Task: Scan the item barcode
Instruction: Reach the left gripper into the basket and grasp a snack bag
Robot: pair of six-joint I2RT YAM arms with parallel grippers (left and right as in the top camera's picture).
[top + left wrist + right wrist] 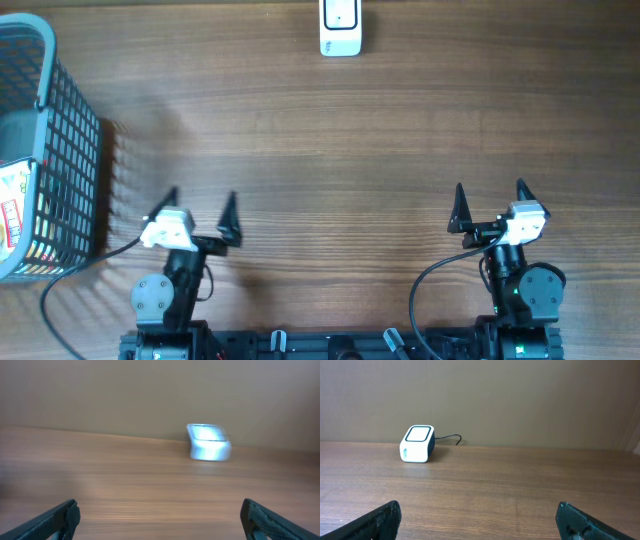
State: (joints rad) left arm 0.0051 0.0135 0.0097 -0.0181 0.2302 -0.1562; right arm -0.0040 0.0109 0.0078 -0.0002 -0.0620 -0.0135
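Both pincers gape empty, left gripper point(200, 197) and right gripper point(490, 188) alike. The white printed packet point(12, 215) lies inside the grey mesh basket point(78, 150) at far left; the left gripper should lift it cleanly, then face its barcode toward the white boxy scanner point(340, 27).

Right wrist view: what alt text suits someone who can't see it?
A white barcode scanner with a dark cable sits left of centre on a wooden table, before a beige wall. The right claw, open, shows dark fingertips at the bottom corners.
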